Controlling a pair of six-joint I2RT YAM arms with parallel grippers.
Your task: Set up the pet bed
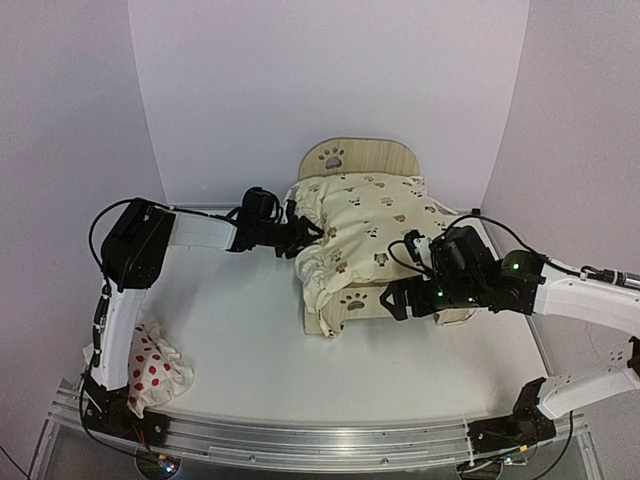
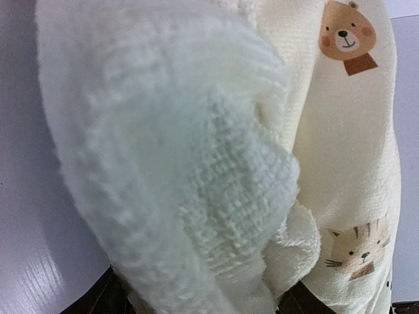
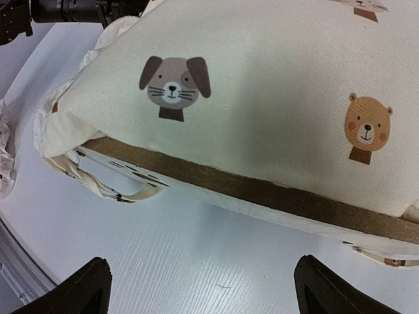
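Note:
The pet bed [image 1: 356, 157] stands at the back middle of the table, its light-wood headboard marked with a paw print. A cream animal-print cushion [image 1: 368, 222] lies over it and spills past the left side. My left gripper [image 1: 303, 236] is shut on the cushion's bunched left edge. In the left wrist view that fabric [image 2: 196, 163] fills the frame and hides most of my left gripper [image 2: 204, 306]. My right gripper [image 1: 396, 298] hovers open beside the footboard [image 1: 352, 300]. In the right wrist view the right gripper [image 3: 206, 289] is over bare table, facing the wooden rail [image 3: 275, 196].
A white pillow with red spots [image 1: 155, 372] lies crumpled at the near left, by the left arm's base. A cushion tie [image 3: 111, 184] loops onto the table below the rail. White walls close in the back and sides.

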